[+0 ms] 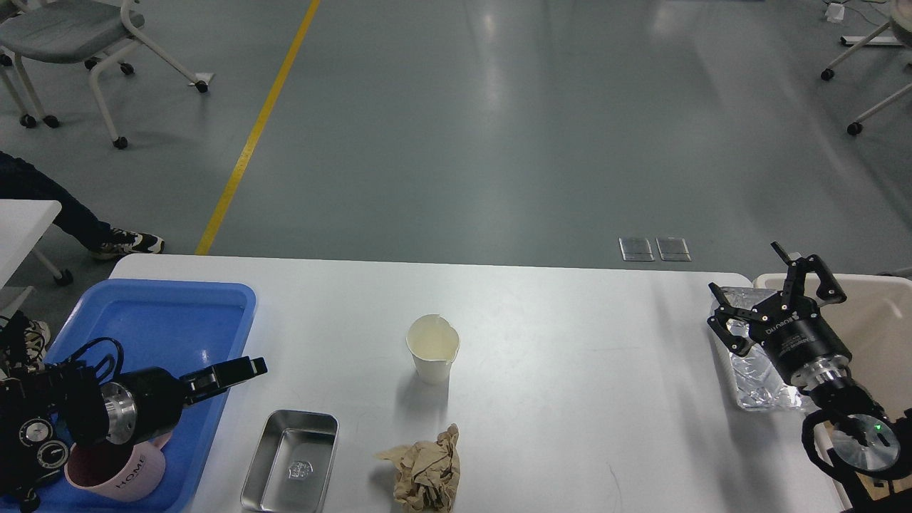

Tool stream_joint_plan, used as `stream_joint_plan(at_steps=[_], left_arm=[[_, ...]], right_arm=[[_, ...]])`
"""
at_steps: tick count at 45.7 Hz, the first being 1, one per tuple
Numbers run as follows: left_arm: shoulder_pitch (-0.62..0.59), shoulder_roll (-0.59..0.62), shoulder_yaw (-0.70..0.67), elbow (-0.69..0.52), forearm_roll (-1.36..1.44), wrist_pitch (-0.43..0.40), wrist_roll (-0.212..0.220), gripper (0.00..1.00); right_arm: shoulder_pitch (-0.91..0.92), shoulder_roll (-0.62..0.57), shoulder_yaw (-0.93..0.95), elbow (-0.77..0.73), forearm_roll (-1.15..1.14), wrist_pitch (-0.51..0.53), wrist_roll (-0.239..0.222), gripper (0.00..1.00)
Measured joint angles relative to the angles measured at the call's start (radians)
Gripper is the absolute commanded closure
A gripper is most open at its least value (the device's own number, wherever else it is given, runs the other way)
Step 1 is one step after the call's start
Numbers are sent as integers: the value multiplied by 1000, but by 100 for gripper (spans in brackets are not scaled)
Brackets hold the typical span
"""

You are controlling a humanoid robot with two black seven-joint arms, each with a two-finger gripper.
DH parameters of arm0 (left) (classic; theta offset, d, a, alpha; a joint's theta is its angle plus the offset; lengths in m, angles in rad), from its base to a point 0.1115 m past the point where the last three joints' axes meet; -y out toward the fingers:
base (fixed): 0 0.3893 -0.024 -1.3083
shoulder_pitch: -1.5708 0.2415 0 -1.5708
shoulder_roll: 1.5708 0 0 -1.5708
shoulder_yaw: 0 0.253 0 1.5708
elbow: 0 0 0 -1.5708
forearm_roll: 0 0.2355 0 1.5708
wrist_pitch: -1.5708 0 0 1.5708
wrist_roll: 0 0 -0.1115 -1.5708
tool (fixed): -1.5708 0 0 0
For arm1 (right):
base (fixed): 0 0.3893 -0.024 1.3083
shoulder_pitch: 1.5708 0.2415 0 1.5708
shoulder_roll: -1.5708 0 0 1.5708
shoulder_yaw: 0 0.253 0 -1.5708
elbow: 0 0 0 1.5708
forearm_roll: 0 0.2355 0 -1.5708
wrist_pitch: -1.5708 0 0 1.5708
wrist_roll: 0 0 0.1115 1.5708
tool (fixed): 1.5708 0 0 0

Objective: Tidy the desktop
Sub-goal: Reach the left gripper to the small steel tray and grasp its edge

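The white desktop (570,406) holds a white paper cup (432,348) at its middle, a crumpled brown paper (426,467) near the front edge, and a small steel tray (291,462) left of the paper. A crinkled foil container (757,374) lies at the right end. My left gripper (246,368) hovers over the right rim of the blue tray (142,313), pointing right toward the steel tray; it is seen side-on and its fingers cannot be told apart. My right gripper (766,296) is open and empty above the foil container.
A pink mug (125,470) stands in the blue tray, partly behind my left arm. A cream bin (887,320) stands off the table's right end. A small white tabletop corner (25,221) and a person's leg are at the far left. Chairs stand beyond.
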Motion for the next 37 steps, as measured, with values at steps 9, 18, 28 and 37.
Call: stream_joint_plan(at_steps=[9,18,28,37], left_arm=[[-8,-22,62,22,10,0,-1,21],[-3,-72,103,30,29,0,3,22],[2,-103,128,47,47,1,24,24],[5,-103,133,60,61,2,24,42]], right_arm=[[0,-2,0,-2,0,0,0,0],[-1,-3,0,-4,-1,0,0,0],[-1,-3,0,-5,-1,0,0,0],[-1,-3,1,-5,-1,0,0,0]])
